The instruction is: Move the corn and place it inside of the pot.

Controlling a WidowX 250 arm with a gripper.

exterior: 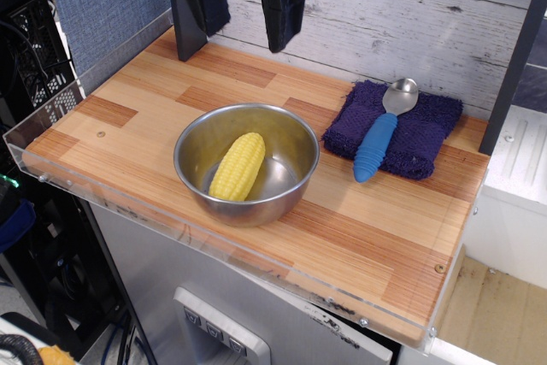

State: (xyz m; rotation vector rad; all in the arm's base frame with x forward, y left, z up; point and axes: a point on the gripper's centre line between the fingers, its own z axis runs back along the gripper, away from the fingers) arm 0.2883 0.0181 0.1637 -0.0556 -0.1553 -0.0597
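The yellow corn [237,167] lies inside the shiny steel pot [295,130], leaning against its left inner wall. The pot stands on the wooden table near the front edge. My gripper [246,19] hangs high above the back of the table, well clear of the pot. Its two black fingers [283,10] are spread wide and hold nothing.
A blue-handled spoon [381,132] lies on a folded dark purple cloth [419,143] at the right back. A grey plank wall stands behind the table [367,228]. A clear plastic rim runs along the table's left and front edges.
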